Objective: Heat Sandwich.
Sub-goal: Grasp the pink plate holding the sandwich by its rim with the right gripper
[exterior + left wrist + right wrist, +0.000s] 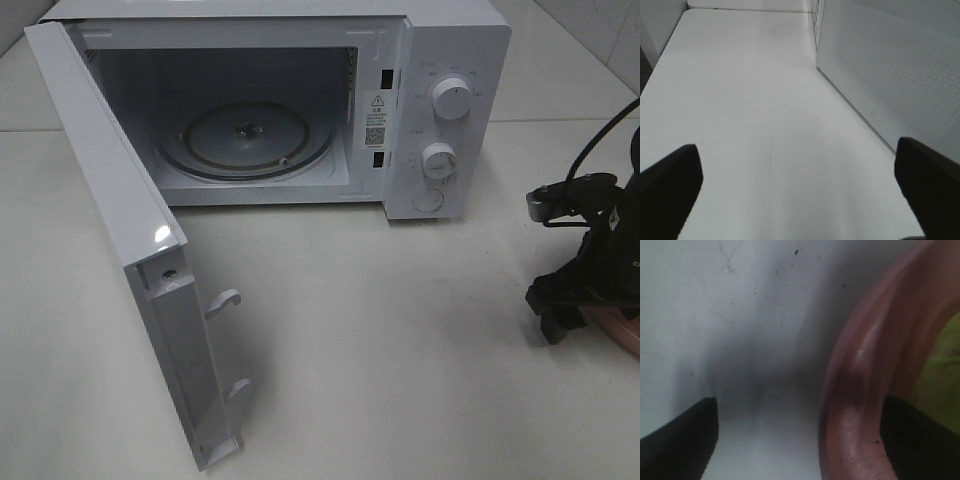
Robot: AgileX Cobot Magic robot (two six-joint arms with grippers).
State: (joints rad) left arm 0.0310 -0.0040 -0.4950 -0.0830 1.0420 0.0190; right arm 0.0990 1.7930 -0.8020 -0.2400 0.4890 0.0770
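white table (pixel 400 340), tiled wall (pixel 600 40) | microwave (pixel 455 50) open | L gripper (pixel 800 185) apart | R gripper (pixel 800 435) apart astride plate (pixel 855 405) rim

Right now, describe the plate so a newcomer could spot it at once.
Start at the white microwave with its door swung open. Look toward the high view's right edge, beneath the black right gripper: a sliver of the plate peeks out. It is the only pink thing there.
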